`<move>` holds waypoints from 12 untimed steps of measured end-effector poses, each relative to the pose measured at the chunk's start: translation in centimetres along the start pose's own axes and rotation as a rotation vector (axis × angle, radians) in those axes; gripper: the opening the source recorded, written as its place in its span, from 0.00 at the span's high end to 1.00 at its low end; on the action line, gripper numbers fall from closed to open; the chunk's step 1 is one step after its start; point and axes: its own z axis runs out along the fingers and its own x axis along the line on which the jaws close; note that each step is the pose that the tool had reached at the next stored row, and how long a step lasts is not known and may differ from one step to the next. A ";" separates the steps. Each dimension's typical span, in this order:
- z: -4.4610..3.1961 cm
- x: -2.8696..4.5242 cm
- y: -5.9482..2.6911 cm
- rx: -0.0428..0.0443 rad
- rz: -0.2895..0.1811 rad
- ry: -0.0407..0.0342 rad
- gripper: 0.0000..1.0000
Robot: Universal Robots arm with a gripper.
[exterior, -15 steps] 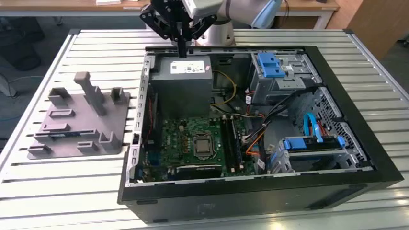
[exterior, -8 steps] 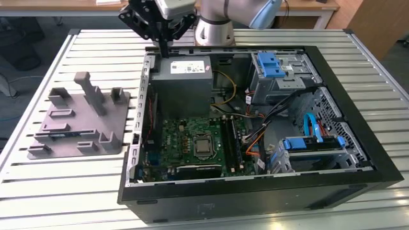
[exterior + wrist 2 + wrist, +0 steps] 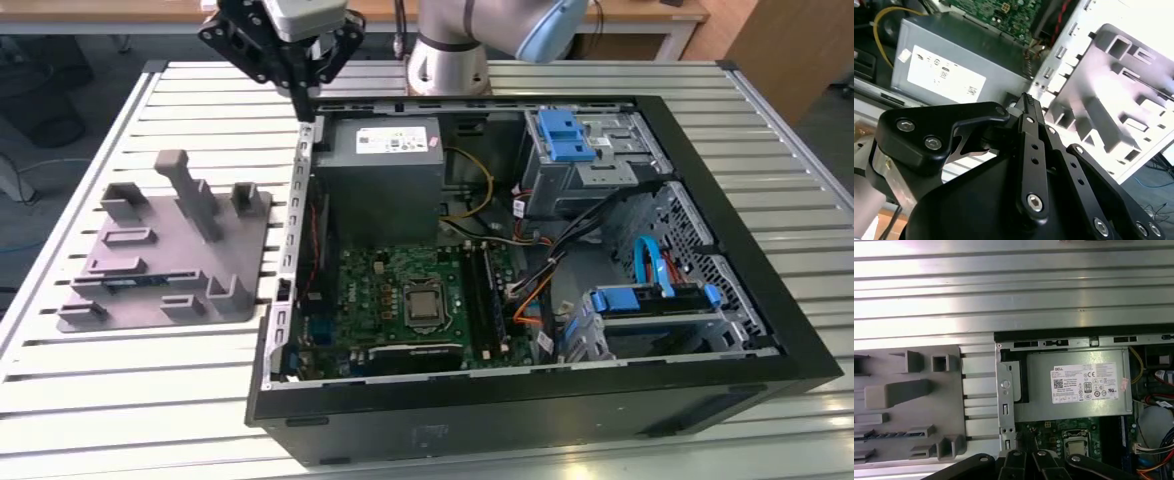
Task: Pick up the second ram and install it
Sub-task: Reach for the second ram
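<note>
Pincer hangs clenched, empty, above the case rim; second ram (half hidden) sits in grey holder.

— How's your light?
— Bright, even, from overhead in the exterior view; your bench slats gleam, and the computer case interior lies shaded.
— And at the wrist?
— In the second wrist view the grey fixture burns out white beyond the dark tool; in the first wrist view, glare bands cross the slats.

Slatted metal table; wooden desk behind; floor at exterior view's left.
</note>
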 end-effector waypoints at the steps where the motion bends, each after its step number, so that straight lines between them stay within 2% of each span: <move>1: -0.02 0.45 -0.03 0.0000 0.000 -0.0006 0.89; 12: -0.18 5.46 -0.41 -0.0003 0.000 -0.0038 0.89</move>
